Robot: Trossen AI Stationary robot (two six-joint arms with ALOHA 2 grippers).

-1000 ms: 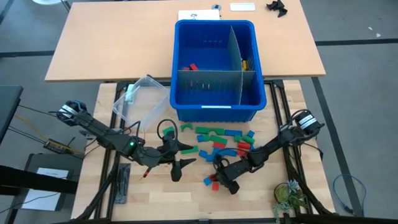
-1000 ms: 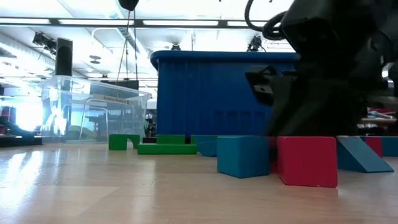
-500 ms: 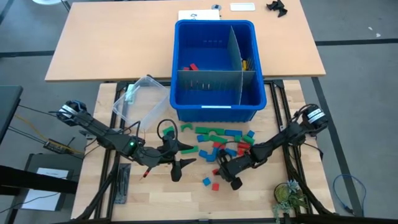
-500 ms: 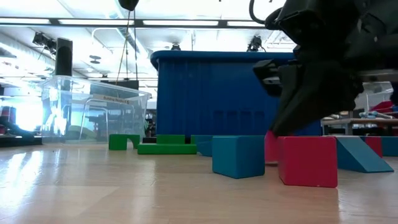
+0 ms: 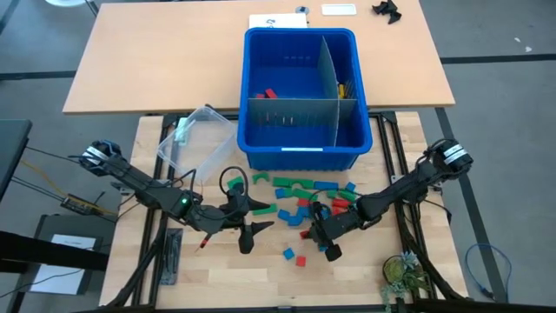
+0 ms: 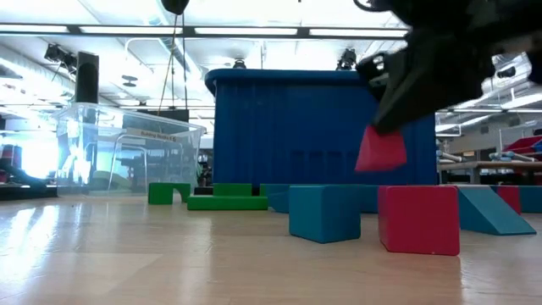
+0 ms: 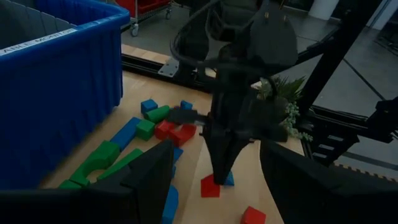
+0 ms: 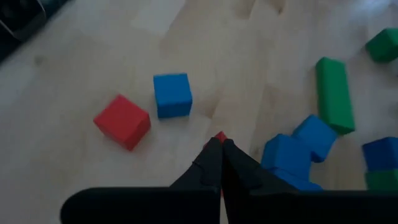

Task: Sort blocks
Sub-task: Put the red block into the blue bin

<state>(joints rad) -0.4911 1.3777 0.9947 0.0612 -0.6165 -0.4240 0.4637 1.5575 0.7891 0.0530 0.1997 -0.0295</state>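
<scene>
The right gripper (image 6: 391, 127) has its fingers (image 8: 214, 163) pinched fully together on a small red block (image 6: 380, 149), held clear of the counter (image 5: 261, 269) above a red cube (image 6: 418, 219) and a blue cube (image 6: 324, 213). The left gripper (image 5: 248, 219) waits nearby with fingers spread and apparently empty. To do this well, the right arm should probably rise enough to clear the blue bin (image 5: 304, 152) wall before moving over the compartment holding red pieces, since the pinch looks slight. The remaining blocks (image 5: 308, 193) lie scattered on the pale wood just before the bin, with a clear tub (image 6: 127, 157) beside it and a ceiling-lit workshop behind.
</scene>
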